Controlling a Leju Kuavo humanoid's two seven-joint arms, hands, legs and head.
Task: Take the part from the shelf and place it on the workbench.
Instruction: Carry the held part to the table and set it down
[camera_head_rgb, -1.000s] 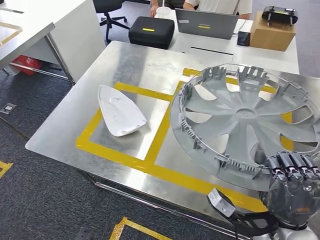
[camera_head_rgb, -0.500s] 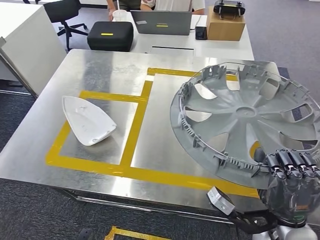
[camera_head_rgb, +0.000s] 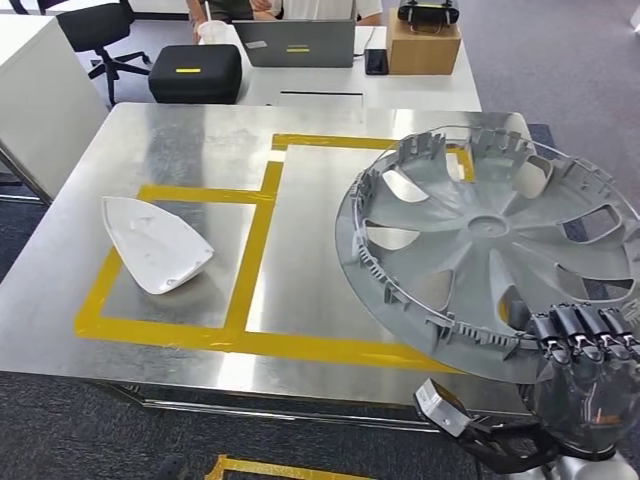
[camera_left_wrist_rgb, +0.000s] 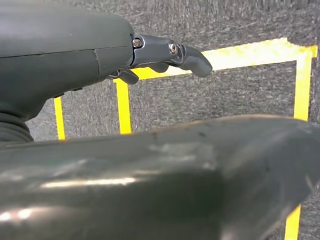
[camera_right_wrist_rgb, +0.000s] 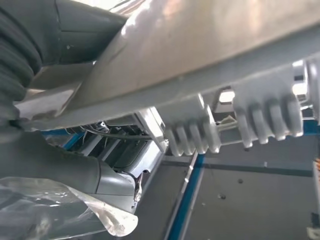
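Note:
A large grey wheel cover (camera_head_rgb: 490, 240), ribbed inner side up, hangs tilted over the right half of the metal workbench (camera_head_rgb: 196, 140). My right hand (camera_head_rgb: 585, 370) grips its near rim at the lower right, dark fingers hooked over the edge. The right wrist view shows the cover's rim (camera_right_wrist_rgb: 226, 45) with its clip teeth close above that hand (camera_right_wrist_rgb: 56, 170). My left hand (camera_left_wrist_rgb: 68, 55) hangs over carpet marked with yellow tape; one of its fingers (camera_left_wrist_rgb: 188, 54) is stretched out and it holds nothing.
A white shell-shaped part (camera_head_rgb: 155, 243) lies in the left yellow-taped square (camera_head_rgb: 249, 250) of the workbench. Behind the bench stands a white desk with a black case (camera_head_rgb: 195, 72), a laptop (camera_head_rgb: 306, 42) and a cardboard box (camera_head_rgb: 423, 45). People sit there. An office chair (camera_head_rgb: 98, 30) stands at the far left.
The whole view has swung, so the workbench now sits more squarely in front and closer. The wheel cover stays in my right hand at the same place in the picture.

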